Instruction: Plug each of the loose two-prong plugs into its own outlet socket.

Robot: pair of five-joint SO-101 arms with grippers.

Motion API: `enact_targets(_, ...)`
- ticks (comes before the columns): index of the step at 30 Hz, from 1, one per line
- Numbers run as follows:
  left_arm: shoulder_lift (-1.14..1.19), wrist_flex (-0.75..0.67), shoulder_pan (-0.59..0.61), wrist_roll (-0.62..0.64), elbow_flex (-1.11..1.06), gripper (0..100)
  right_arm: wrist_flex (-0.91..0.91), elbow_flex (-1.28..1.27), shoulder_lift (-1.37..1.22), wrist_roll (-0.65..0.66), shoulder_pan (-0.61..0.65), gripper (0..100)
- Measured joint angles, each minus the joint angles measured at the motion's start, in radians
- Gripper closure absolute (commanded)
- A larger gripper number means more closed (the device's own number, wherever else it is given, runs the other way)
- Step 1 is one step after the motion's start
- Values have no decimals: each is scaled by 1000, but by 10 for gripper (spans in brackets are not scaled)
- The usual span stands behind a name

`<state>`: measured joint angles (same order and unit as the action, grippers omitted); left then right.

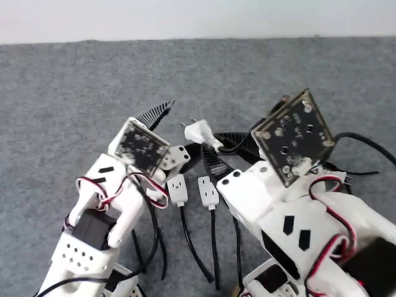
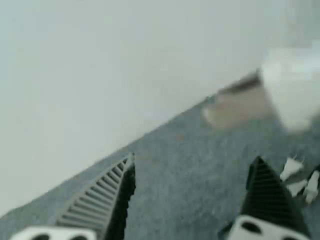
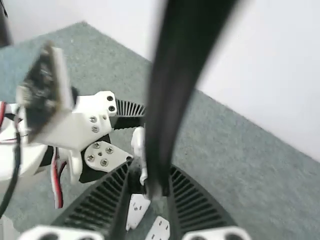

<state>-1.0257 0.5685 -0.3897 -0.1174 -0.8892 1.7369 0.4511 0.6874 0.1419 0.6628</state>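
A white two-prong plug point(image 1: 200, 131) hangs above the grey carpet with its prongs toward the left arm. My right gripper point(image 1: 218, 147) is shut on it at its cord end. In the right wrist view the fingers point(image 3: 107, 200) close around the plug point(image 3: 138, 147) and its black cord point(image 3: 170, 90). Two white outlet sockets point(image 1: 177, 189) point(image 1: 208, 192) lie side by side on the carpet between the arms, below the plug. My left gripper point(image 1: 173, 133) stands open and empty just left of the plug, which is at the edge of the left wrist view point(image 2: 291, 168).
Black cords point(image 1: 192, 247) run from the sockets toward the front edge between the two arm bases. Another dark cable point(image 1: 365, 143) loops behind the right arm. Grey carpet point(image 1: 93, 80) stretches back to a white wall point(image 1: 198, 18).
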Motion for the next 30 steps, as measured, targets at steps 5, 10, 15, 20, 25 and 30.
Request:
enact_targets(5, 0, 0, 69, -21, -83, 659, 23, -18, -51, 17, -5, 990)
enact_targets(10, 0, 0, 216, -23, -117, 659, 20, -204, -155, 17, -117, 990)
enact_targets(15, 0, 0, 396, -9, -147, 659, 14, -422, -278, 17, -224, 990)
enact_targets(20, 0, 28, 566, 72, -152, 659, 8, -509, -414, 17, -232, 990)
enact_targets(25, 0, 104, 666, 144, -152, 659, -2, -519, -568, 17, -232, 990)
enact_targets(30, 2, 98, 721, 173, -224, 659, -8, -519, -675, 5, -259, 990)
